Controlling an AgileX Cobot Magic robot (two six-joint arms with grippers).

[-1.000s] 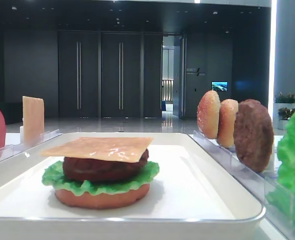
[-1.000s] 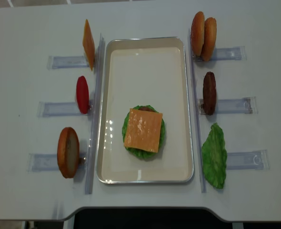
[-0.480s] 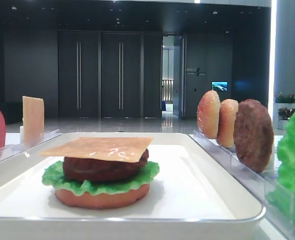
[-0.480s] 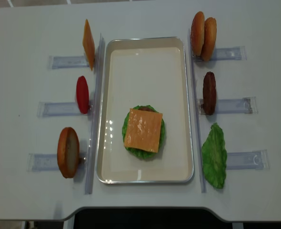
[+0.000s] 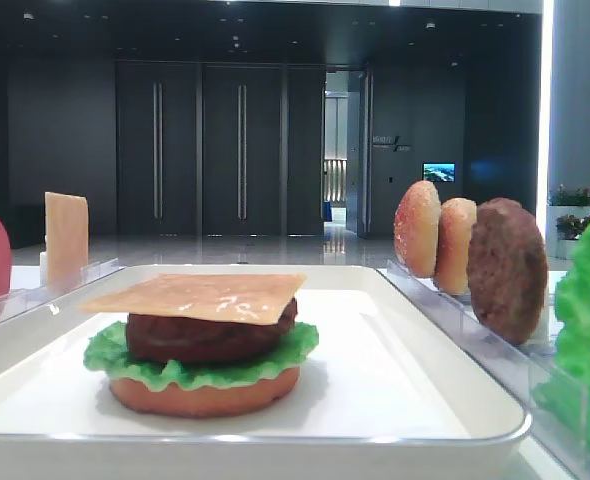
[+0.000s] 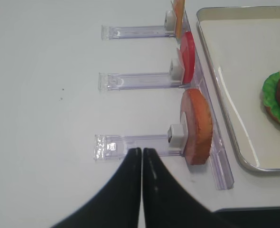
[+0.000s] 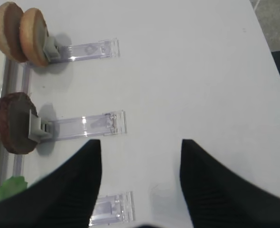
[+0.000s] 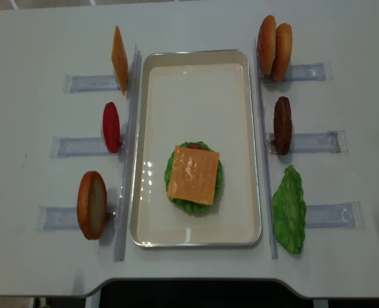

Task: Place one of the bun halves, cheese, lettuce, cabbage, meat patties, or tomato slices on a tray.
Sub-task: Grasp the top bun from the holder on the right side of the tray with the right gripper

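Observation:
The white tray (image 8: pixel 196 83) carries a stack of bun base, lettuce and patty topped by a cheese slice (image 8: pixel 193 174). Left of the tray stand a cheese slice (image 8: pixel 119 59), a tomato slice (image 8: pixel 111 126) and a flat bun base (image 8: pixel 91 204). On the right stand the speckled bun half (image 8: pixel 266 45), a paler half (image 8: pixel 282 51), a meat patty (image 8: pixel 282 124) and lettuce (image 8: pixel 289 208). My left gripper (image 6: pixel 142 150) is shut and empty, left of the clear holder beside the bun base (image 6: pixel 197 126). My right gripper (image 7: pixel 140 142) is open over bare table, right of the patty (image 7: pixel 14 123).
Clear plastic holder strips (image 8: pixel 80 146) stick out from both long sides of the tray, and clear rails (image 8: pixel 126 154) run along its edges. The table's front edge (image 8: pixel 189 285) lies just below the tray. Only my left gripper's tip shows in the overhead view.
A dark sliver at the lower left edge of the overhead view has shrunk. The food and the tray have not moved.

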